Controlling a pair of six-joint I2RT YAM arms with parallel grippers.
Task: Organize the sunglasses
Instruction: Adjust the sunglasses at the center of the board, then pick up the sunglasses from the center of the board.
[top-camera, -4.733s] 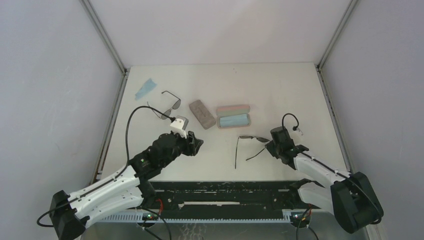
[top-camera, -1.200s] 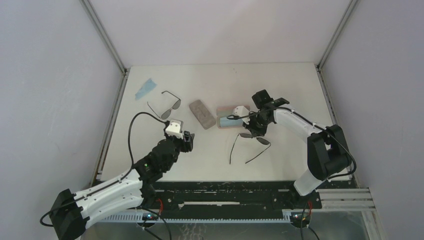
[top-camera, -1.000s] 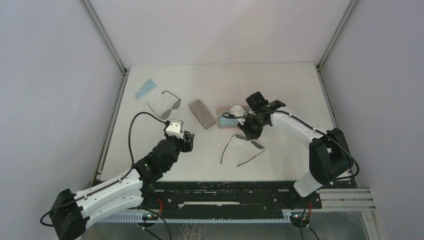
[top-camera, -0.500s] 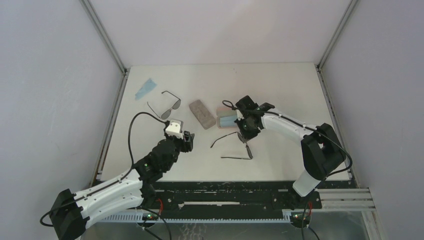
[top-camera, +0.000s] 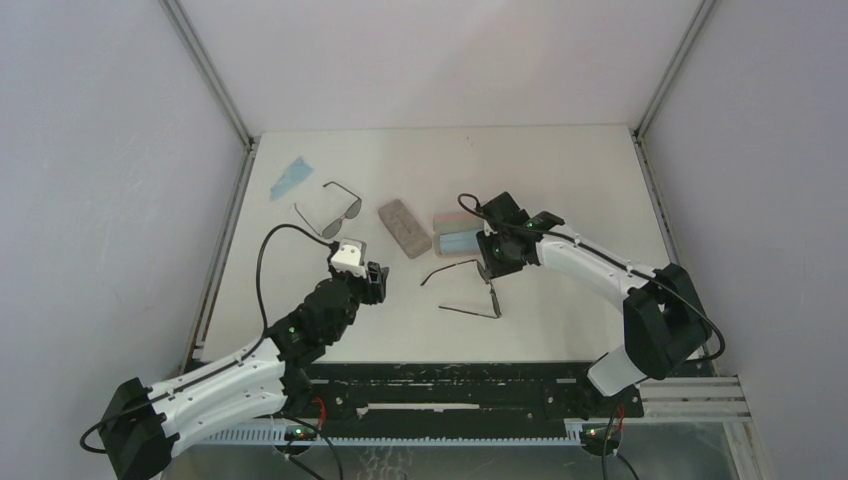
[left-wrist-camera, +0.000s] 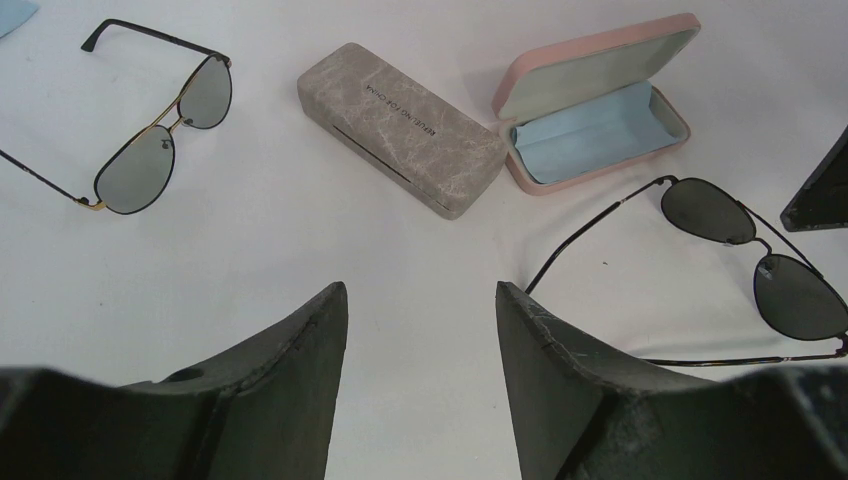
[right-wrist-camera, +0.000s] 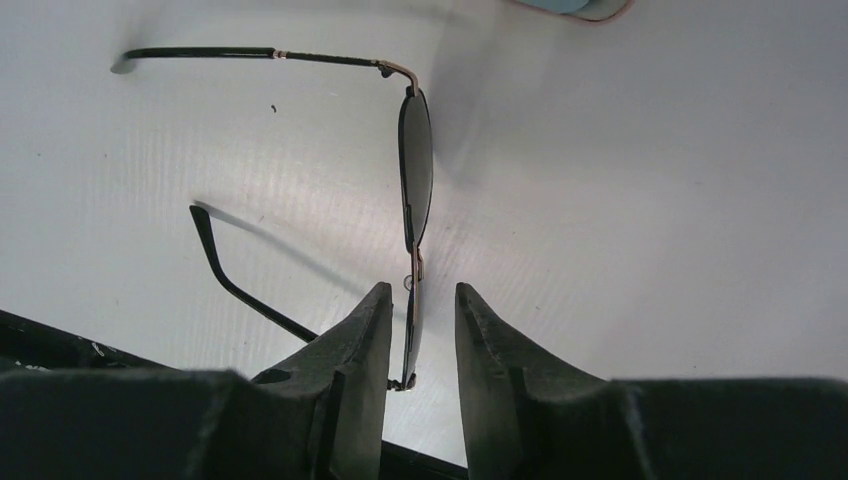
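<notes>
We see white desk (top-camera: 560, 170) boxed by plain pale grey walls (top-camera: 440, 60), metal posts (top-camera: 205, 70) at rear corners, soft even light.

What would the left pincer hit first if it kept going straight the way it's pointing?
Probably the grey-brown case: the left pincer, open and empty, points over bare table at that closed case's near end. Depth is hard to judge, so it might touch the table first.

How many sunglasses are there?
2. One pair lies far left near the blue cloth; the other is just in front of the open pink case. The closed grey case could hide another.
</notes>
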